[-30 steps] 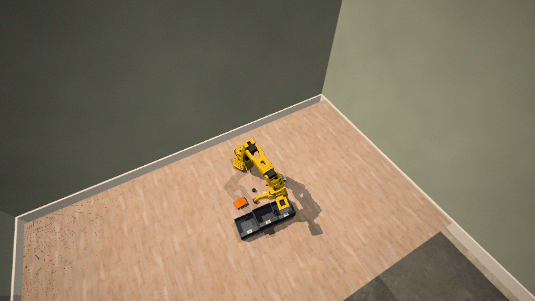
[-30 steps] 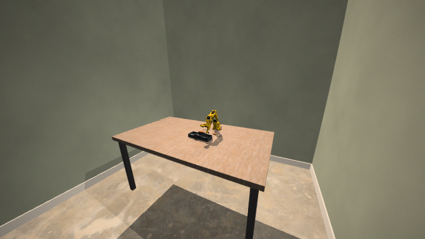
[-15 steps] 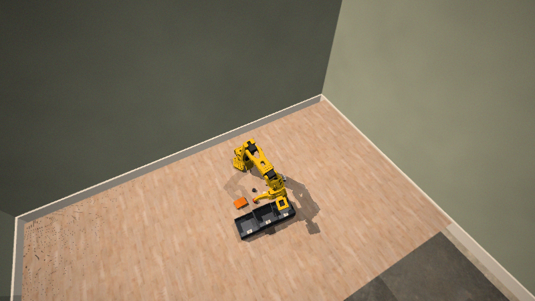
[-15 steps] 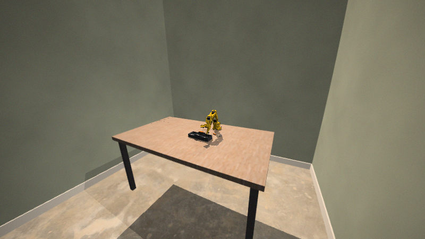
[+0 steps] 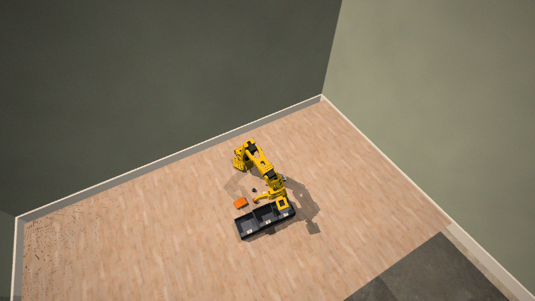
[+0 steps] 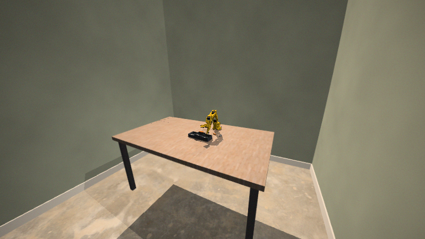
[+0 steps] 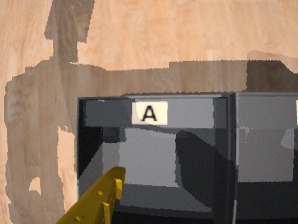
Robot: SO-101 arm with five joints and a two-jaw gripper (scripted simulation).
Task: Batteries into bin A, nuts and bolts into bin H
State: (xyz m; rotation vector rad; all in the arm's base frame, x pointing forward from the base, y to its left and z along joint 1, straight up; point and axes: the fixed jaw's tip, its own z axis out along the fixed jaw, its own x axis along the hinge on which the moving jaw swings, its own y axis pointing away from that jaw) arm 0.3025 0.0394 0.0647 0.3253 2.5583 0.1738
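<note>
While the yellow arm [image 5: 261, 164] leans out from its base over the row of dark bins [image 5: 263, 221], the end effector [image 5: 275, 198] hangs fully released with nothing between its jaws. Wrist view: one yellow finger [image 7: 87, 219] reaches in from the lower left, its tip over the inside of the bin marked A [image 7: 149, 112]. White label with a black "A" sits on that bin's far wall. Bin floor appears grey and partly shadowed; I cannot make out any item on the visible part of it. A second bin [image 7: 266, 143] adjoins it on the right, sharing a wall; its label is cut off at the frame edge.

Top view: three bins stand in a row on the wooden counter [image 5: 149, 232], touching one another, the arm's wrist above the end bin nearest the right. Small pale labels show on two bins, too small to read here. An orange block [image 5: 240, 202] lies on the counter just beside the bins, on the arm's side. A small dark round item [image 5: 254, 189] lies near it, closer to the arm base; type cannot be told. A small red-tipped piece [image 5: 255, 199] lies by the end effector, too small to identify.

Exterior view: counter on black legs [image 6: 127, 166], arm and bins near its far middle.
</note>
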